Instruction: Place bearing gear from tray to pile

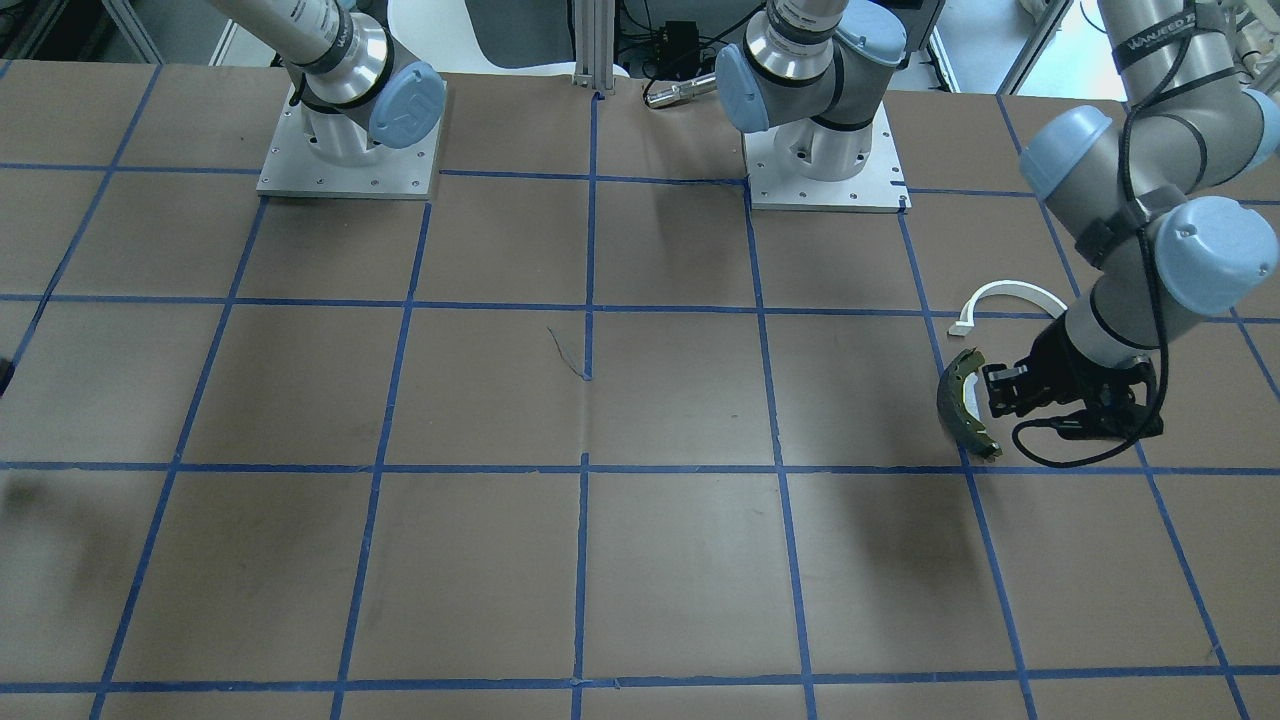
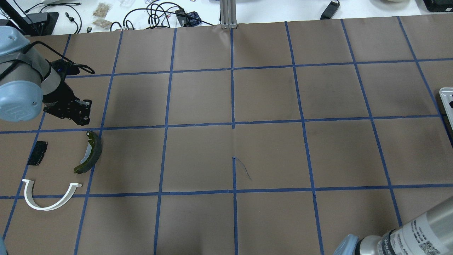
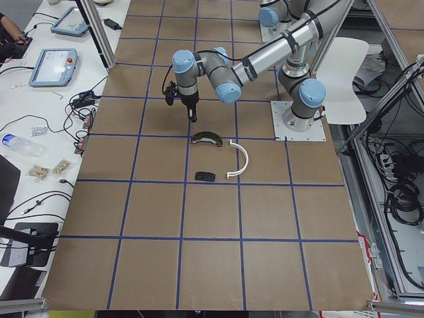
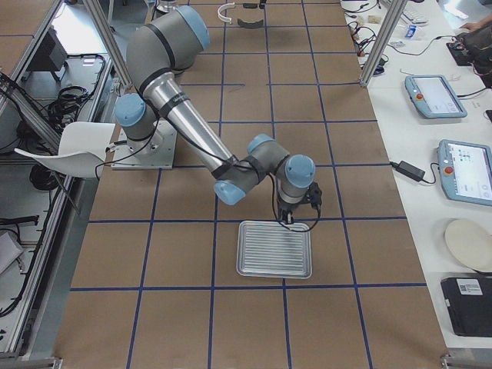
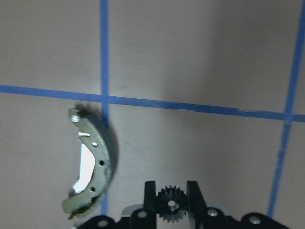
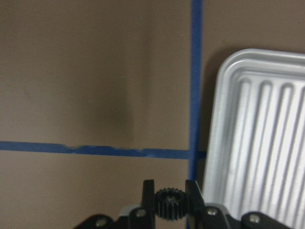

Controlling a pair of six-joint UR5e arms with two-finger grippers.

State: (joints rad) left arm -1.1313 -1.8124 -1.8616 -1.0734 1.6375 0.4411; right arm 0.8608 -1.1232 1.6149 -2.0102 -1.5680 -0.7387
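Clamping a small black bearing gear (image 5: pixel 170 206) between its two fingers (image 5: pixel 150 196), the left gripper (image 5: pixel 171 191) is hanging just beyond one end of the brake shoe (image 5: pixel 106 157), not touching it; open table (image 2: pixel 269 152) is stretching from there out to the blue tape (image 5: pixel 200 108) lines; the pile (image 2: pixel 95 152) is sitting near the table's left end, counting one brake shoe, one black pad (image 2: pixel 37 153), one white arch (image 2: pixel 45 208), all apart from each other; way off across the table, the right gripper (image 6: pixel 170 191) is pinching a second gear (image 6: pixel 170 205) right by the rim of the one ribbed tray (image 6: pixel 257 143); so two gears total.
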